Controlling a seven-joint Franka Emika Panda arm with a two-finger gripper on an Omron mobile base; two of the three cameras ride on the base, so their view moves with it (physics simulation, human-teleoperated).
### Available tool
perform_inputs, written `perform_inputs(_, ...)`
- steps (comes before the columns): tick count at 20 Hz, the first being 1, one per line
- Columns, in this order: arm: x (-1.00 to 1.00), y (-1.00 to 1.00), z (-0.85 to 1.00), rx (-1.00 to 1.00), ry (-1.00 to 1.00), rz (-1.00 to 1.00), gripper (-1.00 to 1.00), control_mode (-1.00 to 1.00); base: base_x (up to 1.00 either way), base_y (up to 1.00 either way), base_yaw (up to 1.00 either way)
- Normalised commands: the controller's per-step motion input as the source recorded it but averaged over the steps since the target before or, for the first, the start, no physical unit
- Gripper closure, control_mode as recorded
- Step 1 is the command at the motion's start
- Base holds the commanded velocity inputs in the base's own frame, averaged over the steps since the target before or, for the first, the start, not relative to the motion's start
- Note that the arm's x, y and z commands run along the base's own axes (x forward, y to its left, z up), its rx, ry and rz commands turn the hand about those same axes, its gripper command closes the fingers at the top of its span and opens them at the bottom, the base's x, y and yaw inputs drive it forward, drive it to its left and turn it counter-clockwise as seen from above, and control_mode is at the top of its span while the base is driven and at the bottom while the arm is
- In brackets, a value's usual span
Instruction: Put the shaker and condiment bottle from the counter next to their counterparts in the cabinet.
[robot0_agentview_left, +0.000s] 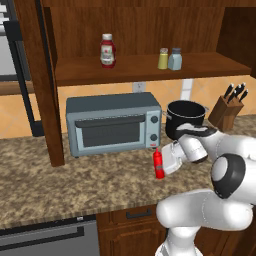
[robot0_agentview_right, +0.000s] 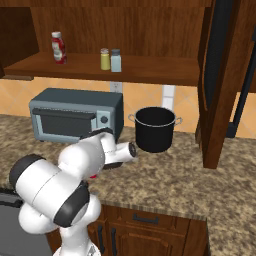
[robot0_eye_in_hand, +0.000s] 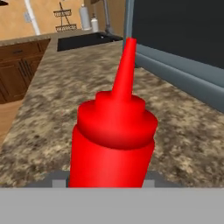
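Tilted and just off the speckled worktop (robot0_agentview_left: 75, 180), the red squeeze bottle (robot0_agentview_left: 158, 164) is just in front of the grey toaster oven (robot0_agentview_left: 114, 124). The claw (robot0_agentview_left: 162, 165) is at the bottle, and it looks like it is pinching the bottle's body, but its fingers are mostly hidden behind the red plastic in the hand view. From the right base view the white arm covers nearly the whole bottle.

Up on the cabinet (robot0_agentview_left: 150, 67) shelf, the small blue-grey shaker (robot0_agentview_left: 175, 59) stands right beside the yellow-green shaker (robot0_agentview_left: 163, 58). The wide ketchup bottle (robot0_agentview_left: 107, 50) with the white cap stands well apart, further left on the same shelf. There is bare shelf between them.

A black pot (robot0_agentview_right: 154, 129) sits on the worktop just right of the toaster oven. A knife block (robot0_agentview_left: 226, 111) is near the right edge. The thick wooden post (robot0_agentview_left: 44, 85) comes down to the worktop at the left.
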Motion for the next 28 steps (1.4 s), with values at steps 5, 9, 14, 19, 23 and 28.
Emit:
perform_inputs(5,-0.39,0.0,0.01,0.0,-0.18,0.0,1.0,-1.0,0.0,0.0,0.0)
perform_inputs(9,-0.44,0.0,0.32,0.0,-0.18,0.0,1.0,-1.0,0.0,0.0,0.0)
perform_inputs(14,-0.29,0.12,0.56,0.0,-0.08,0.0,1.0,-1.0,0.0,0.0,0.0)
perform_inputs(19,-0.21,0.26,0.53,0.0,-0.01,0.0,1.0,-1.0,0.0,0.0,0.0)
perform_inputs(23,-0.2,0.28,0.55,0.0,-0.02,0.0,1.0,-1.0,0.0,0.0,0.0)
perform_inputs(28,-0.18,0.29,0.6,0.0,-0.06,0.0,1.0,-1.0,0.0,0.0,0.0)
